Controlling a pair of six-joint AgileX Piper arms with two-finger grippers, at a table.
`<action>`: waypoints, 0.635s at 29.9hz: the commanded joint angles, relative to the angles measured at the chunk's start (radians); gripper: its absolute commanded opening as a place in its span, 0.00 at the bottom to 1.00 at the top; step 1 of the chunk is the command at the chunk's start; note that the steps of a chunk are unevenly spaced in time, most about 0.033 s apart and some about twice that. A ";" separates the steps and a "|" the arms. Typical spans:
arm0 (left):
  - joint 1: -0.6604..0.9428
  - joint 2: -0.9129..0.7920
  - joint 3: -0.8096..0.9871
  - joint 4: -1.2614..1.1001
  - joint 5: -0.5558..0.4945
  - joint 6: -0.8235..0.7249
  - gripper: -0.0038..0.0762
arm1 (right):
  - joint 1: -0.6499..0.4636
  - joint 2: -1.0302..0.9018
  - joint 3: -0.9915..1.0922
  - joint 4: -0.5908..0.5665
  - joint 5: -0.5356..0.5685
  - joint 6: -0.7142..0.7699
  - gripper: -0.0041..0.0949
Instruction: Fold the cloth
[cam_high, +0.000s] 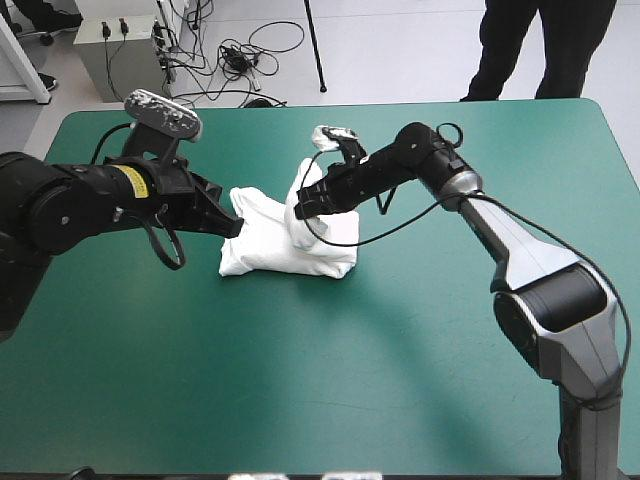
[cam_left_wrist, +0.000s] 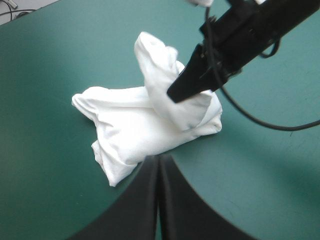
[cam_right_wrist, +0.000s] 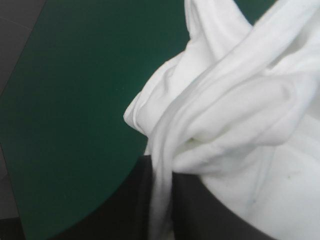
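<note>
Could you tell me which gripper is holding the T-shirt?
The right gripper: shut on a fold of the T-shirt, raised above the heap. The left gripper is shut empty high above it.

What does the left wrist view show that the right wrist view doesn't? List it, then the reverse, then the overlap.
Left wrist only: the whole T-shirt as a crumpled heap, the right claw seen from outside holding up a fold, and the left claw shut, high above the heap.
Right wrist only: a strand of cloth running between the right claw's black fingers.
Both: the white T-shirt on the teal-green cover, with the right claw shut on it.
</note>
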 joint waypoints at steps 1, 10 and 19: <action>0.000 -0.049 -0.026 0.004 0.036 -0.030 0.04 | 0.032 0.012 -0.129 0.096 0.013 -0.021 0.28; 0.000 -0.051 -0.026 0.004 0.036 -0.055 0.04 | 0.075 0.077 -0.306 0.107 0.199 -0.029 0.72; 0.000 -0.054 -0.026 -0.007 0.036 -0.057 0.04 | 0.035 -0.074 -0.296 -0.356 0.201 0.194 0.65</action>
